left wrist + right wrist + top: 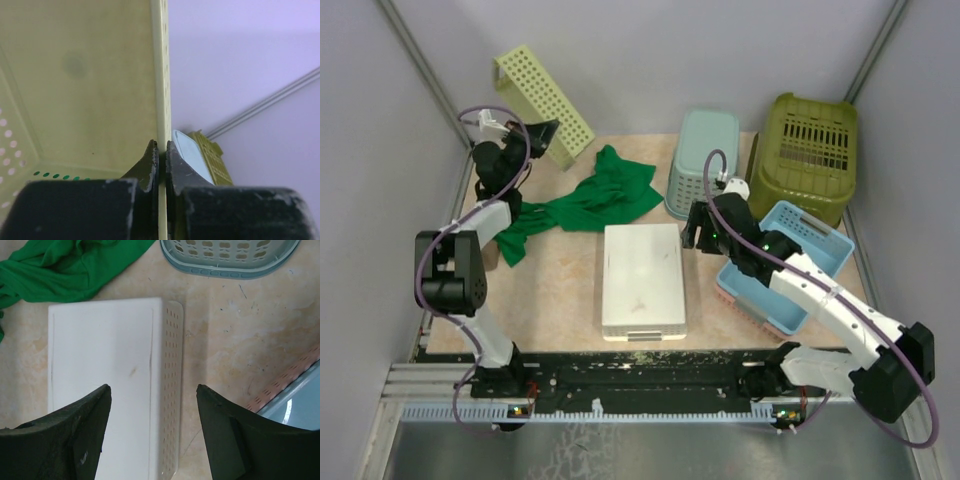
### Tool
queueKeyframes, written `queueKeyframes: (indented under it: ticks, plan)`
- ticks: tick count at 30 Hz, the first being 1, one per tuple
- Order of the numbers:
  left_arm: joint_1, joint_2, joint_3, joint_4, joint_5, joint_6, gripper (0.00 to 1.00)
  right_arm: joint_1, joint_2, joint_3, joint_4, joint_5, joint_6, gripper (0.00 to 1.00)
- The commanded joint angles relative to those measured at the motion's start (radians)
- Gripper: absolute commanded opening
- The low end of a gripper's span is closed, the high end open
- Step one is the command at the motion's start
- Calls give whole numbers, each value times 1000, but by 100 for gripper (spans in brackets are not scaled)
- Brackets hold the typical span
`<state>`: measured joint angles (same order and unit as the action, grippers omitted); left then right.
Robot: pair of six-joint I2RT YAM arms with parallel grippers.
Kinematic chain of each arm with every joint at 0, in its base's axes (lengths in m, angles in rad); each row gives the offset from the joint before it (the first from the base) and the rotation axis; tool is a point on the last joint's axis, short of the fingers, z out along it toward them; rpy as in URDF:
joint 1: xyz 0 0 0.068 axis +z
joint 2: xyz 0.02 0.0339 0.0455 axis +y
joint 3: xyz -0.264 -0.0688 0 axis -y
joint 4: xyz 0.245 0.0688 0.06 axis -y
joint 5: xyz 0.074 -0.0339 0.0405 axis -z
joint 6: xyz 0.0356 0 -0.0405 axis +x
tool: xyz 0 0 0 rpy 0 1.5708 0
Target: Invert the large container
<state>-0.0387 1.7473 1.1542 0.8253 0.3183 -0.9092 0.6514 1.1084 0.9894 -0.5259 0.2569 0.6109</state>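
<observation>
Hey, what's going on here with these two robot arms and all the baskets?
The left hand is shut on the wall of a pale yellow-green perforated plastic tray, holding it tilted up at the far left. The right hand is open and empty, hovering over a white perforated plastic basket that lies bottom-up in the middle. The deep olive-green plastic tub sits in the far right corner, and neither hand touches it.
</observation>
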Motion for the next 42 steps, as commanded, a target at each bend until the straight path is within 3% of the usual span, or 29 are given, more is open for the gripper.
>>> queueKeyframes:
  ticks: [1,5,7,13,23,30,35,37,40,42]
  plan:
    - [55,85,-26,361,117,-162,0,-9,39,59,0,-5,-6,69]
    - [99,209,-50,655,181,-395,0,-8,68,73,4,-18,-9,69]
    - [105,242,-74,709,172,-438,0,-9,79,80,1,-22,-11,69]
    - [112,276,-154,758,152,-442,0,-8,97,90,0,-28,-15,69]
    - [146,406,-209,954,146,-644,0,-9,109,88,4,-38,-18,69]
    - [165,448,-264,965,152,-740,0,-8,104,73,8,-45,-14,69]
    - [174,441,-330,948,116,-758,18,-9,91,62,7,-45,-9,69]
    - [175,425,-357,916,104,-753,21,-9,84,56,10,-43,-7,69]
    - [178,390,-391,861,83,-736,21,-9,77,50,9,-42,-4,69]
    - [178,365,-407,819,72,-719,9,-9,73,47,9,-41,-2,69]
